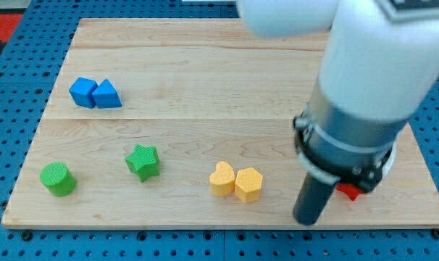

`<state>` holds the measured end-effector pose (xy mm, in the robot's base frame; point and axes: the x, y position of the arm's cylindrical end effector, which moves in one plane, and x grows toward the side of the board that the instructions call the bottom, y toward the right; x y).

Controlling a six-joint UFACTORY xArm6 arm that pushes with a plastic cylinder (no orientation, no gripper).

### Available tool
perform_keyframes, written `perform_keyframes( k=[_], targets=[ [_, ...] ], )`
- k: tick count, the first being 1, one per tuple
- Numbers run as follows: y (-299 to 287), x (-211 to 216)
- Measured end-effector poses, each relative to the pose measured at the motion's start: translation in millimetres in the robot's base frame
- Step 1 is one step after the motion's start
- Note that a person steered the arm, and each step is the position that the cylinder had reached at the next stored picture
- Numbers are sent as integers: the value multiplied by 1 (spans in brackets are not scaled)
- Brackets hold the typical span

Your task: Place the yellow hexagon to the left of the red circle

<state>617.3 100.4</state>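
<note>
The yellow hexagon (249, 184) lies near the board's bottom edge, right of centre, touching a yellow heart (222, 179) on its left. My tip (307, 220) stands on the board to the right of the hexagon, apart from it. A red block (348, 191) shows only as a small corner behind the arm's body, right of my tip; its shape is hidden.
A blue block (82, 92) and a blue triangle (107, 95) touch at the upper left. A green cylinder (58, 179) and a green star (143, 161) sit at the lower left. The arm's large body (364, 94) covers the board's right side. The wooden board (205, 65) rests on a blue pegboard.
</note>
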Motion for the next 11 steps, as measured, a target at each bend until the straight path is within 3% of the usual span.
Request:
perform_keyframes(
  k=[1,2,4,5,7,8,10,11],
  targets=[
    [-14,0],
    [-69,-4],
    [-79,-80],
    [-43,-99],
    [-101,-86],
    [-102,-126],
    [-24,-150],
    [-20,-106]
  ],
)
